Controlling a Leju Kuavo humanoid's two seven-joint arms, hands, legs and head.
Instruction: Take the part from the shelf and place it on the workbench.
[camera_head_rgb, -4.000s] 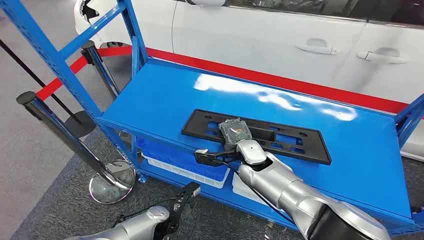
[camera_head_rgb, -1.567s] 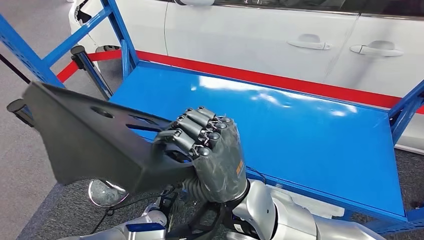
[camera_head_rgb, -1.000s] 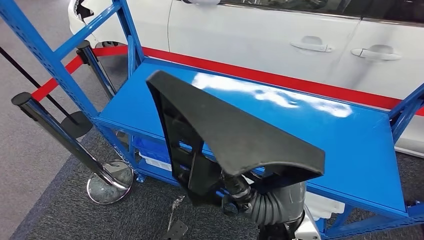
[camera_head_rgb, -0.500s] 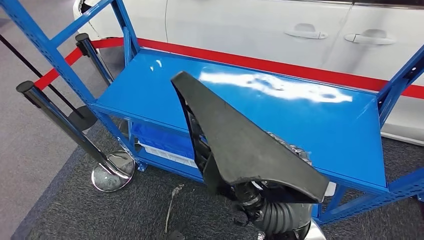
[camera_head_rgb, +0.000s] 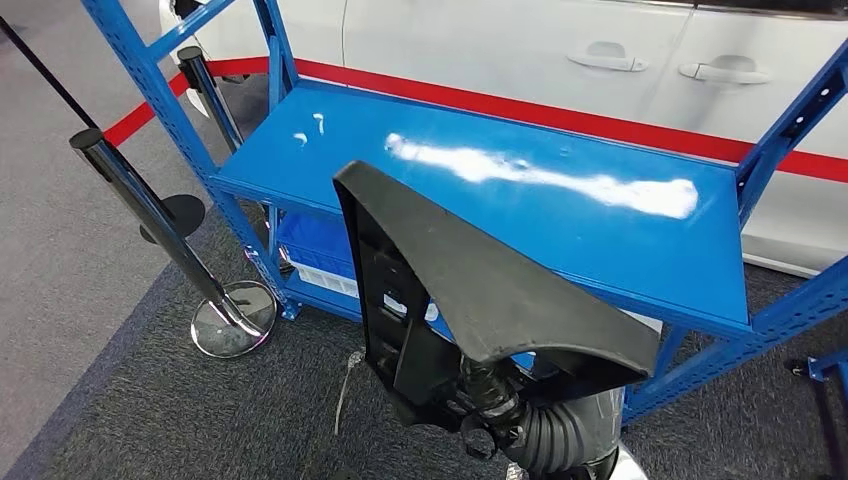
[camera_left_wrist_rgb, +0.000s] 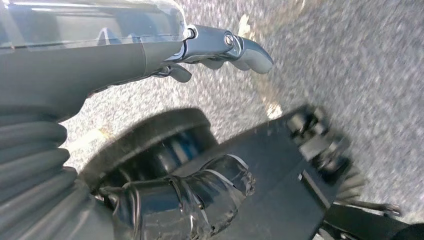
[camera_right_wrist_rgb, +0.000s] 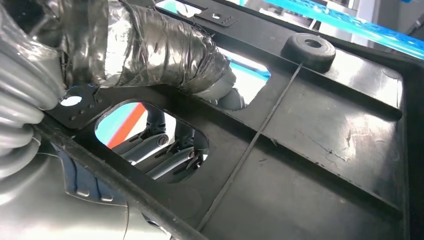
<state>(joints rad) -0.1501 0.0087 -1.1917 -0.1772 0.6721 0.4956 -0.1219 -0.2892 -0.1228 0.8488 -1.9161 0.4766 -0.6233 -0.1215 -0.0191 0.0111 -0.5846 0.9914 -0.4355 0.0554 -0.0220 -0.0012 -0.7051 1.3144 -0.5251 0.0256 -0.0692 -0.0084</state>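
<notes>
Long flat black plastic part (camera_head_rgb: 470, 280) off the blue metal shelf (camera_head_rgb: 620, 240), at 6 o'clock, grasped by right hand (camera_right_wrist_rgb: 150, 50) through its cut-out for carrying; left hand (camera_left_wrist_rgb: 220, 47) released.

A car showroom or workshop floor — white car (camera_head_rgb: 560, 60), blue steel shelf (camera_head_rgb: 520, 215), stanchion post (camera_head_rgb: 150, 215) on grey carpet.
</notes>
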